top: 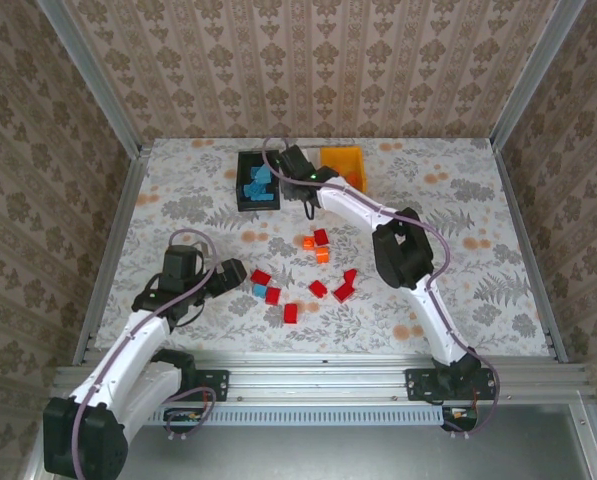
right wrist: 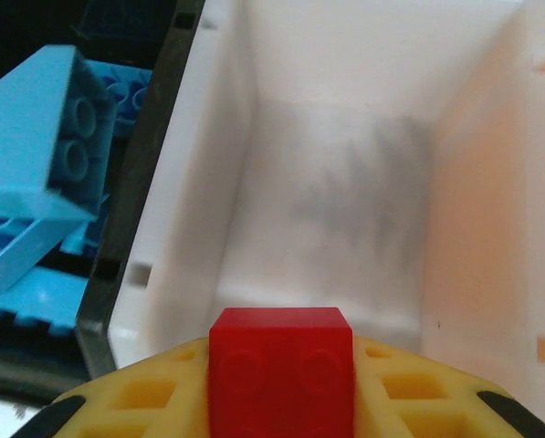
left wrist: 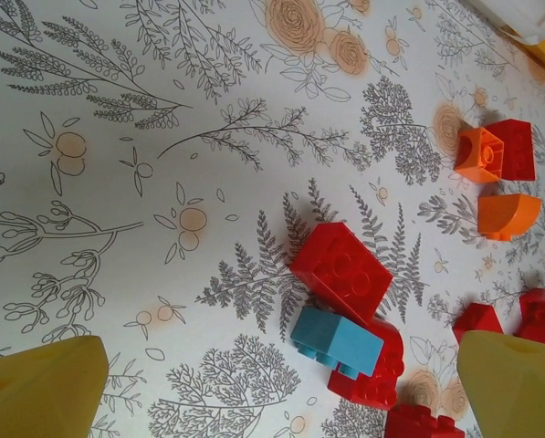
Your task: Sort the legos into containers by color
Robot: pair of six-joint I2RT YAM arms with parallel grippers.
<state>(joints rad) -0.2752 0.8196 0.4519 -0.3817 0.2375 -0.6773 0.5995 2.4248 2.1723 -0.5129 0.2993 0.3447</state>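
A red brick (right wrist: 281,370) is sitting pinched between the narrowed fingers of the right gripper (top: 298,170), which is hanging over the open white bin (right wrist: 222,182) near the 12 o'clock edge of the table (top: 178,200). Right beside the white bin, at its 9 o'clock, the black bin (top: 243,160) is holding a heap of light blue bricks (top: 260,183). At its 3 o'clock the orange bin (top: 343,160) is standing. Toward 6 o'clock from the bins, loose red bricks (top: 318,288) and two orange bricks (top: 322,254) are lying scattered mid-table. At the scatter's 9 o'clock the left gripper (top: 230,275) is hovering with its fingers (left wrist: 39,388) spread wide, above a lone blue brick (left wrist: 338,342) that is touching two red ones.
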